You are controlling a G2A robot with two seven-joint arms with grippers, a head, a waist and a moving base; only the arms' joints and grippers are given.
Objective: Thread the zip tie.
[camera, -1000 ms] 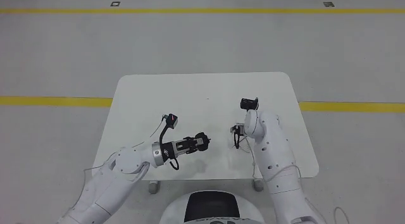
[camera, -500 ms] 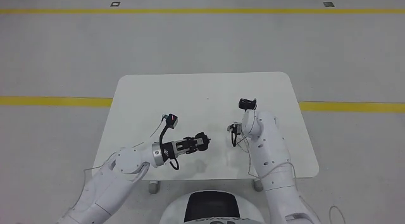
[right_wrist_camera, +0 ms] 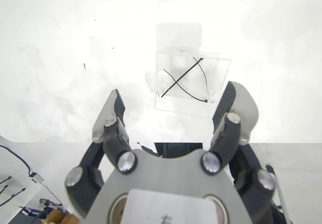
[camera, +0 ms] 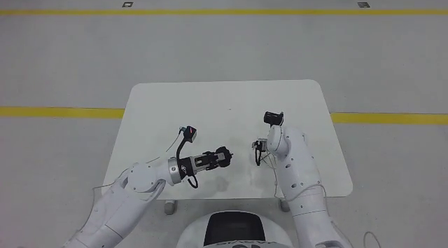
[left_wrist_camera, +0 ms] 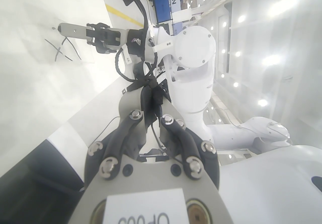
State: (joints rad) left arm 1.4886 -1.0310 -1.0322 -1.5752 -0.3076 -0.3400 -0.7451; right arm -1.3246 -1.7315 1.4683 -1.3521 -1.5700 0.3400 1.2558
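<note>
Two black zip ties [right_wrist_camera: 176,82] lie crossed in an X inside a clear square tray [right_wrist_camera: 218,66], which rests flat on the white surface [camera: 210,101]. One tie runs straight. The other curves and ends in a small square head near a corner of the tray. The right gripper [right_wrist_camera: 173,92] points down at the surface with its jaws spread wide, and the tray lies just beyond its ribbed fingertips [right_wrist_camera: 224,101]. In the left wrist view its tip hangs close over the ties; whether it touches the tray cannot be told. In the top view this gripper sits just right of the frame's centre and a little below it. The left gripper [camera: 224,155] sits to its left, at lower centre, lying nearly level and aimed toward the right one, near it but apart. The left jaws are drawn together. A few dark specks [right_wrist_camera: 84,66] dot the surface, well apart from the tray. Around the surface is pale floor [camera: 70,59] with two yellow lines [camera: 210,12], one across the upper part of the frame and one at mid-height.
</note>
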